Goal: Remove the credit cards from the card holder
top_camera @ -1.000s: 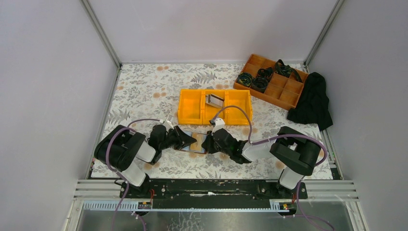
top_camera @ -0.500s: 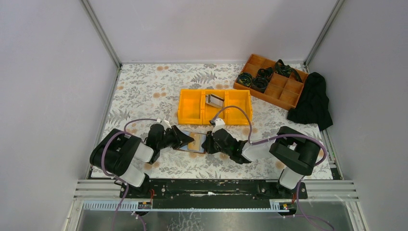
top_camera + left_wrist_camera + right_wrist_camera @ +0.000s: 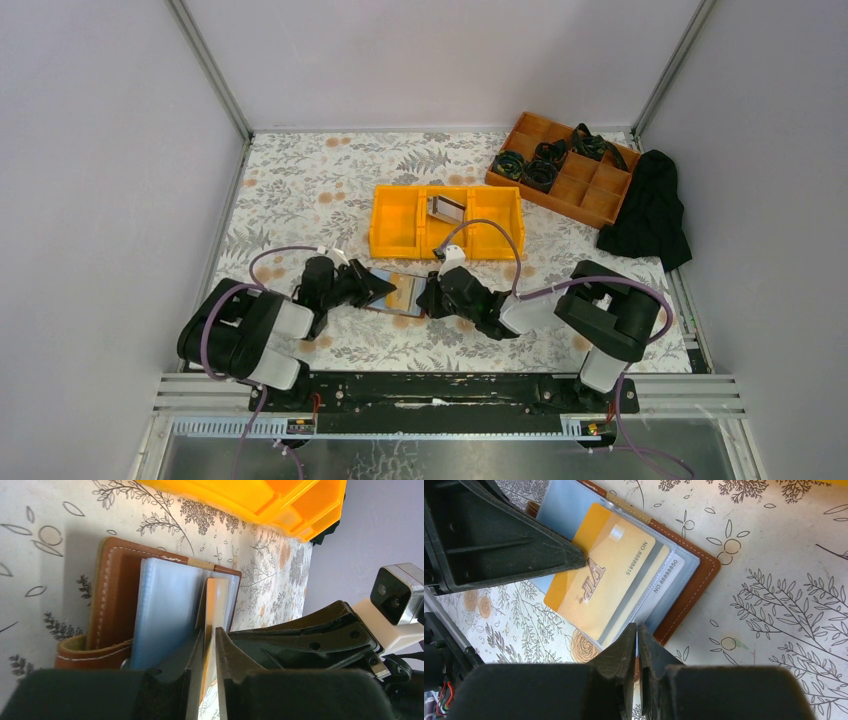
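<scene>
Closing on the gold credit card (image 3: pixel 599 580) — "VIP", "NO 8888815" — left hand (image 3: pixel 209 632); right hand (image 3: pixel 636 630) clamped on card holder (image 3: pixel 696 577) edge.

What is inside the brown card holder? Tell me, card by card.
Clear sleeves hold a gold VIP card over a pale numbered card. Deeper sleeves of the card holder are covered.

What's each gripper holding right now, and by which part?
The left fingers are still closing on the gold card's end; the right fingers pinch the card holder at its edge, apparently the clear sleeve.
</scene>
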Controlling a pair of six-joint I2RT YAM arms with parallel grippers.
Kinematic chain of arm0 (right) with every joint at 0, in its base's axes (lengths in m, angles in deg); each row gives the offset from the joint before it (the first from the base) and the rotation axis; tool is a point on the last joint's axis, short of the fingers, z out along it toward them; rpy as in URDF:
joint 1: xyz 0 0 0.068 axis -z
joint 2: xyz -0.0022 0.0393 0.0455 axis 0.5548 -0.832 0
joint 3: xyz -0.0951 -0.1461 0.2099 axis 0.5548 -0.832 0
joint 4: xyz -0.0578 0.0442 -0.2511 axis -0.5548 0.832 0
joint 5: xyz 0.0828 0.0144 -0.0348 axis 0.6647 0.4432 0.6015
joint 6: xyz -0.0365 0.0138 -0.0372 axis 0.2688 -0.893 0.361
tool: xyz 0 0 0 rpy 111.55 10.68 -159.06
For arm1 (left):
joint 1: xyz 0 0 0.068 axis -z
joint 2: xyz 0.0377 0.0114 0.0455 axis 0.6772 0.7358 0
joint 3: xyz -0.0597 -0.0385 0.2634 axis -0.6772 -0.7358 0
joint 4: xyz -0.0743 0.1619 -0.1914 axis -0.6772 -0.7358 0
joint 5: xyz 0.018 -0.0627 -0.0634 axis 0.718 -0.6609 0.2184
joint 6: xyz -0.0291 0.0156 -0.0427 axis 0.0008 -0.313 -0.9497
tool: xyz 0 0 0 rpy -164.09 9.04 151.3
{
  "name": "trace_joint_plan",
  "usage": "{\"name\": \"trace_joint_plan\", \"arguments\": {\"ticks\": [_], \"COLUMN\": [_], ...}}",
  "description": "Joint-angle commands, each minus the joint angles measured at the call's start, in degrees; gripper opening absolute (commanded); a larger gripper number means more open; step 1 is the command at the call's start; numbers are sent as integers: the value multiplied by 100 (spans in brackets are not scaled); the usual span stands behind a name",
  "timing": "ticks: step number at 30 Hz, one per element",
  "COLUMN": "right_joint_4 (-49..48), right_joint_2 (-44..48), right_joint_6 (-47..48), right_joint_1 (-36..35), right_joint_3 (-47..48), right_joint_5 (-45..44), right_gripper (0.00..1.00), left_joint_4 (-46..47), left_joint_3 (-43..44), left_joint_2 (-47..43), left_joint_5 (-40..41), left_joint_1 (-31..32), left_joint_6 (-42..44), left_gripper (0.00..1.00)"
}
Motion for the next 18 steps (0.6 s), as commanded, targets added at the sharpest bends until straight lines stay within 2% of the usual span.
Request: {"name": "trace_joint_plan", "arguments": {"ticks": [1,5,9,14,18], "right_joint_4": [469,469,431,416,428], "right_joint_2": [-205,-238,-288,-239,-148], "right_joint_6": [27,25,5,-10,-8], "right_joint_1": [36,36,36,36,48], "right_joint_3": [6,19,4,-53,-125], "right_joint_5": [2,13,19,-5,-51], "right_gripper": [12,12,12,12,12], "left_joint_4": [-325,-706,-886,-903,-1676], "left_joint_3": [-86,-73,-80,-167,-91], "left_joint_2": [-304,-658,-816,-1073,-1971], "left_joint_5": [169,380,453,596,1084], "left_joint_1": [-115,-140,-153,-166,-183], "left_joint_6": [241,396,458,352,368], "left_gripper": [15,10,0,0,0]}}
